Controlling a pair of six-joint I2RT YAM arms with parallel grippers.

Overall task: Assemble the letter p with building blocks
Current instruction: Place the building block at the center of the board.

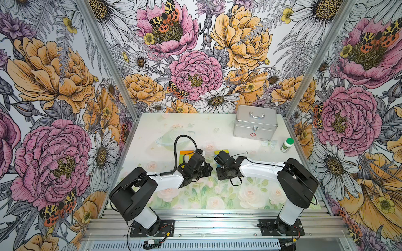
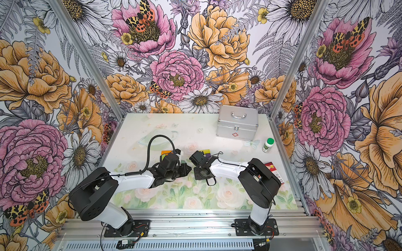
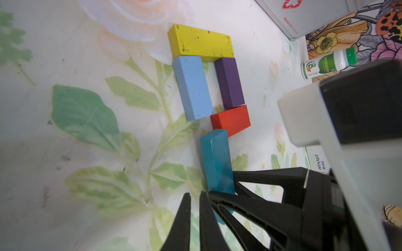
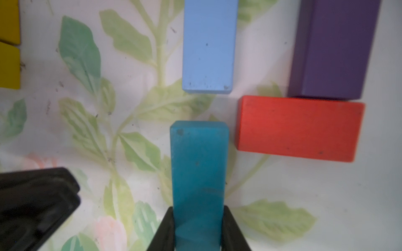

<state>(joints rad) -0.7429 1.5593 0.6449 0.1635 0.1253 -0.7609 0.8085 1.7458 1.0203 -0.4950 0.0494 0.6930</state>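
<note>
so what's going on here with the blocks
The right gripper is shut on a teal block, holding it in line with the end of the light blue block, with a gap between them. That block, a yellow block, a purple block and a red block lie flat as the p's loop, so the teal one looks meant for the stem. The left gripper is shut and empty, close by.

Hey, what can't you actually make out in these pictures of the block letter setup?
- Cluster of orange, yellow and green flat blocks: both top views, mostly under the left arm's wrist; arrangement unclear.
- Teal rectangular block: right wrist view, gripped end cut off by the frame edge, inside the right claw.
- Red-and-white cardboard carton: a top view, mostly behind the right arm; print too small.
</note>
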